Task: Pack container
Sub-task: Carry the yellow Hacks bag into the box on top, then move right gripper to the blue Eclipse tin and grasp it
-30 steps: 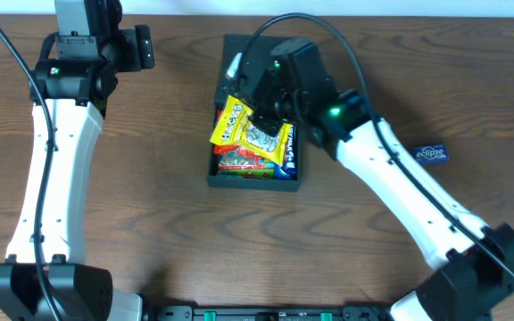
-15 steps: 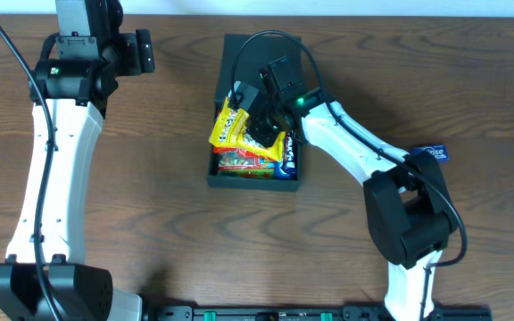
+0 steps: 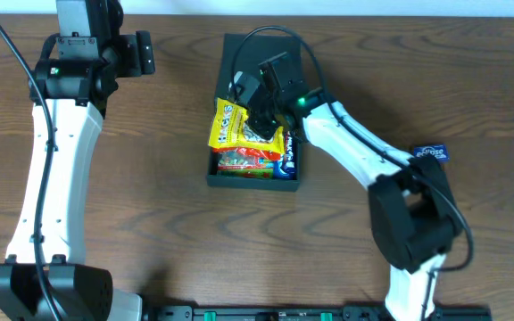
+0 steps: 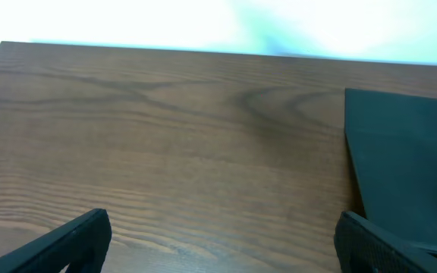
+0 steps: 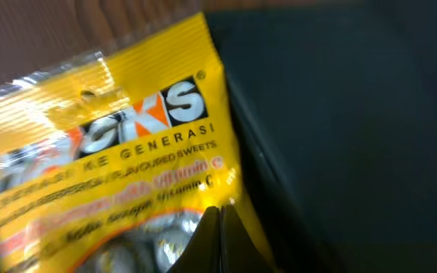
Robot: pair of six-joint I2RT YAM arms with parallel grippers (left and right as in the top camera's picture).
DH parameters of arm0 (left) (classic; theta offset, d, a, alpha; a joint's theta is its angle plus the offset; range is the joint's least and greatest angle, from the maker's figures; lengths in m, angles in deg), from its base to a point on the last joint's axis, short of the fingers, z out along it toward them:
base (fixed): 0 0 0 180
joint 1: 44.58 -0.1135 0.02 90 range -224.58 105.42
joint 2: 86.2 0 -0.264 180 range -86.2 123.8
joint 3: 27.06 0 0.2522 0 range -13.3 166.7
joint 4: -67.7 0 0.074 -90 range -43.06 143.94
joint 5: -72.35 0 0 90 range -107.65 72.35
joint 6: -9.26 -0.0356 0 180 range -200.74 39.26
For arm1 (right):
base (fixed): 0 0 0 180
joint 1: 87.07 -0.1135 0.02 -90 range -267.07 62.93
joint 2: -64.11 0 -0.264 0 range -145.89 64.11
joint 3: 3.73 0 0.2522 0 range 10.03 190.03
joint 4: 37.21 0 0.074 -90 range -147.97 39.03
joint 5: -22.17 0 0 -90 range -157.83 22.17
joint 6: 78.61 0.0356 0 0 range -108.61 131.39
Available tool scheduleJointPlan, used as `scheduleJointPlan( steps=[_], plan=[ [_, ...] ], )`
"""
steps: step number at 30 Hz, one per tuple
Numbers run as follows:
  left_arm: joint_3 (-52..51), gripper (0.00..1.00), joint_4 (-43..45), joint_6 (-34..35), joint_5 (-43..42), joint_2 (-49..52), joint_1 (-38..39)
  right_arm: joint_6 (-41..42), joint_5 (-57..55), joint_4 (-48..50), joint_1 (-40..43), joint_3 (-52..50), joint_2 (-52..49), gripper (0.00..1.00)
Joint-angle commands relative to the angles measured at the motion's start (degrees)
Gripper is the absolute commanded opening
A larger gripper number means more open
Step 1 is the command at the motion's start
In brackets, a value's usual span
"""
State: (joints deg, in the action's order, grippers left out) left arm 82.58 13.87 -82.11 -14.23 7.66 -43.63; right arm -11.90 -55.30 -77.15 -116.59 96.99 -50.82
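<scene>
The dark teal container [image 3: 253, 181] sits open at the table's middle, its flap lid [image 3: 239, 49] lying flat behind it. A yellow snack packet [image 3: 226, 123] lies tilted over the box's left rim, on top of other packets. My right gripper [image 3: 261, 114] is over the box and shut on nothing, its tips at the yellow packet. In the right wrist view the closed fingertips [image 5: 217, 227] are in front of the yellow packet [image 5: 112, 136] beside the dark container [image 5: 355, 114]. My left gripper [image 3: 141, 51] is open and empty at the far left; its view shows its fingers [image 4: 222, 243] wide apart and the lid [image 4: 408, 159].
Inside the box lie a red packet [image 3: 244, 160] and a blue packet [image 3: 288, 156]. A small blue Eclipse packet [image 3: 430, 153] lies on the table to the right, by the right arm's forearm. The wood table's far edge [image 4: 203, 51] is close behind the lid.
My right arm has swung and its wrist turned over the box. The yellow packet has shifted slightly left with the gripper. The left arm has not moved.
</scene>
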Motion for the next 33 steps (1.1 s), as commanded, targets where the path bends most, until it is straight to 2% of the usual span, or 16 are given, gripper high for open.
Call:
scheduleJointPlan(
  steps=[1, 5, 9, 13, 17, 21, 23, 24, 25, 26, 27, 33],
  plan=[
    [0.7, 0.95, 0.0, -0.4, 0.6, -1.0, -0.2, 3.1, -2.2, -1.2, 2.6, 0.4, 10.4, 0.02],
    [0.7, 0.95, 0.0, -0.4, 0.6, -1.0, -0.2, 3.7, -10.7, -8.3, 9.4, 0.4, 16.4, 0.01],
    [0.7, 0.95, -0.1, -0.4, 0.6, -1.0, -0.2, 11.1, -15.5, -19.3, 19.9, 0.3, 16.8, 0.01],
    [0.7, 0.95, -0.1, -0.4, 0.1, -1.0, -0.2, 28.7, -15.8, -28.0, 32.0, 0.2, 15.8, 0.02],
    [0.7, 0.95, -0.1, -0.3, -0.5, -1.0, -0.2, 52.7, -17.2, -32.9, 43.2, -1.5, 14.7, 0.02],
    [0.7, 0.95, 0.0, -0.3, -0.5, -1.0, -0.2, 65.0, -17.3, -32.6, 49.6, -6.3, 14.6, 0.01],
    [0.7, 0.95, 0.0, -0.4, -0.5, -1.0, -0.2, 71.1, -17.3, -30.2, 50.1, -10.5, 14.6, 0.02],
    [0.7, 0.95, 0.0, -0.4, -0.5, -1.0, -0.2, 73.7, -17.3, -28.5, 50.0, -12.9, 14.6, 0.1],
    [0.7, 0.95, 0.0, -0.4, -0.5, -1.0, -0.2, 75.9, -17.3, -26.0, 49.8, -15.7, 14.6, 0.23],
    [0.7, 0.95, 0.0, -0.4, -0.5, -1.0, -0.2, 78.0, -17.3, -23.1, 49.7, -18.5, 14.6, 0.41],
    [0.7, 0.95, 0.0, -0.4, -0.5, -1.0, -0.2, 79.3, -17.3, -19.8, 49.7, -21.2, 14.6, 0.52],
    [0.7, 0.95, -0.1, -0.4, -0.5, -1.0, -0.2, 79.4, -18.7, -7.1, 49.7, -27.1, 14.6, 0.69]
  ],
)
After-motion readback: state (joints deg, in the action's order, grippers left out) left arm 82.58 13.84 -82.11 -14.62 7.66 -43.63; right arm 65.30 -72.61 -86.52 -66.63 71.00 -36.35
